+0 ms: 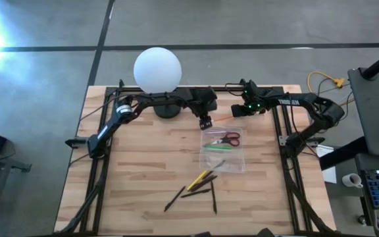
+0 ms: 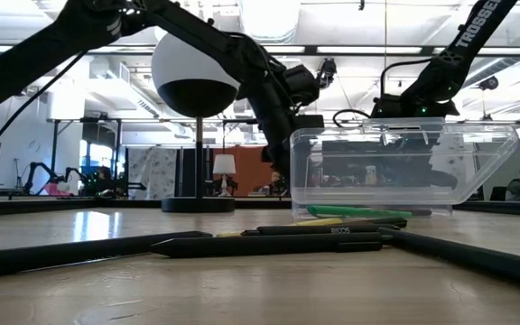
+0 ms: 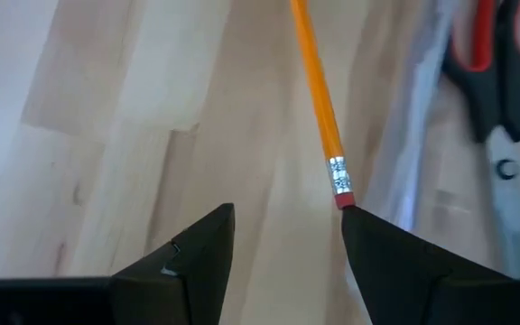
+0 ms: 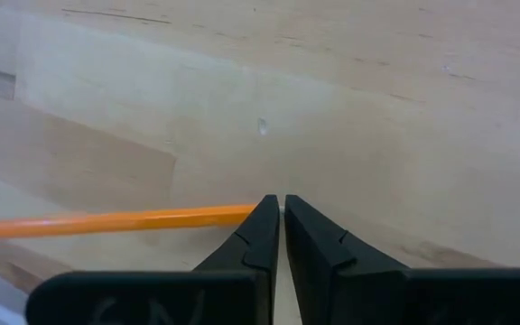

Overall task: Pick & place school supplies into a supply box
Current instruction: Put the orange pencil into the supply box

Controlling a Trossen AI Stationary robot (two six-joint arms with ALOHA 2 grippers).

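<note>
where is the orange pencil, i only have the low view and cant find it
Observer: The orange pencil is held by the right gripper beside the supply box, outside it, at the far end near the lamp.
Operator: is the left gripper on it
Observer: No. The left gripper is open, and the pencil's eraser end lies just ahead of its fingers.
Operator: and the right one
Observer: The right gripper is shut, with its tips on the pencil's other end.
Operator: anything in the box yet
Observer: Yes, the red-handled scissors and a green marker.
</note>
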